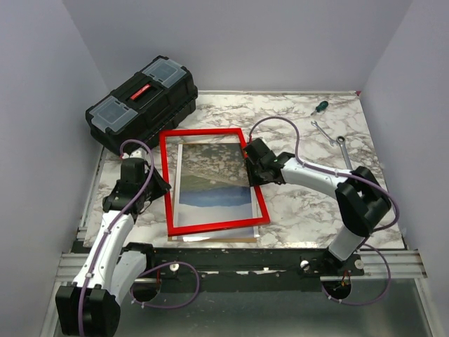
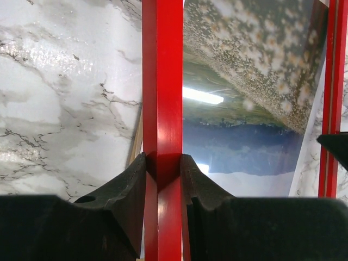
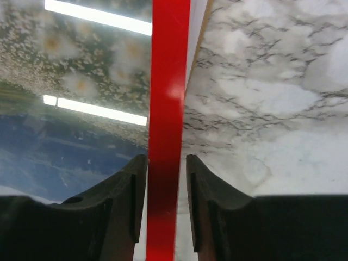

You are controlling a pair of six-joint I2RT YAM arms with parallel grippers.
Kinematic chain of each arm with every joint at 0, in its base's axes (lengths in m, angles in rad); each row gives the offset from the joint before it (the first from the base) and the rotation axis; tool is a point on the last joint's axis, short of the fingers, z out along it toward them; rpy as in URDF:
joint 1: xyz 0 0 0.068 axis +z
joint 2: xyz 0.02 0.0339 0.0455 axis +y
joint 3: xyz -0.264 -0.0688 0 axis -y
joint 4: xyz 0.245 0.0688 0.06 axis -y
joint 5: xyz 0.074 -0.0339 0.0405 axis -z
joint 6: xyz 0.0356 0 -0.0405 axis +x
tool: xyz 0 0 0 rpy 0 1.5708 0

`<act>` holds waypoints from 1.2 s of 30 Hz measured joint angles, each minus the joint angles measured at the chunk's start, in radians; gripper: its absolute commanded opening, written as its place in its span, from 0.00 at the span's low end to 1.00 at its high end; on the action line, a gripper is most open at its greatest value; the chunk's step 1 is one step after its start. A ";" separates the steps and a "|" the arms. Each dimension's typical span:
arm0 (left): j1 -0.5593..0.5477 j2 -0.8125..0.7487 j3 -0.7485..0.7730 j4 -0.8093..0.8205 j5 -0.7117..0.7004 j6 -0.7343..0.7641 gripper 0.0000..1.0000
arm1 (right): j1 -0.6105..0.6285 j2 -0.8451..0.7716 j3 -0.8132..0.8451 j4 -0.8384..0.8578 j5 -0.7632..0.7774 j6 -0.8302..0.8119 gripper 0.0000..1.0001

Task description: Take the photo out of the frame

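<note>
The red frame [image 1: 203,132] is held tilted over the marble table, its left side raised, skewed over the photo [image 1: 214,179], whose lower white border pokes out past the frame's near side. A brown backing board edge [image 1: 210,240] shows below it. My left gripper [image 1: 160,184] is shut on the frame's left bar [image 2: 162,81], with both fingers pressed against it [image 2: 163,160]. My right gripper [image 1: 249,163] straddles the frame's right bar [image 3: 168,65]. Its jaws are slightly open [image 3: 167,159], with a small gap beside the right finger. The photo shows in both wrist views [image 2: 244,109] [image 3: 81,81].
A black toolbox [image 1: 140,102] stands at the back left, close to the frame's far corner. A green-handled screwdriver [image 1: 320,107] and two wrenches [image 1: 324,131] [image 1: 344,151] lie at the back right. The table's metal rail [image 1: 238,263] runs along the near edge.
</note>
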 measured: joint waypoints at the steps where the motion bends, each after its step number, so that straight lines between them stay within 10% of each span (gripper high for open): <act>1: 0.000 -0.002 0.000 0.000 0.003 0.000 0.00 | 0.000 0.017 0.000 0.009 -0.011 -0.014 0.22; 6: -0.001 -0.023 0.000 -0.023 0.021 0.001 0.00 | 0.002 0.067 0.002 0.035 -0.034 -0.007 0.01; 20: -0.213 -0.019 0.135 0.010 -0.027 -0.057 0.00 | -0.021 -0.092 0.011 -0.124 0.181 -0.045 0.01; 36: -0.668 0.627 0.383 0.376 0.078 -0.316 0.00 | -0.290 -0.208 -0.218 -0.044 0.273 -0.105 0.01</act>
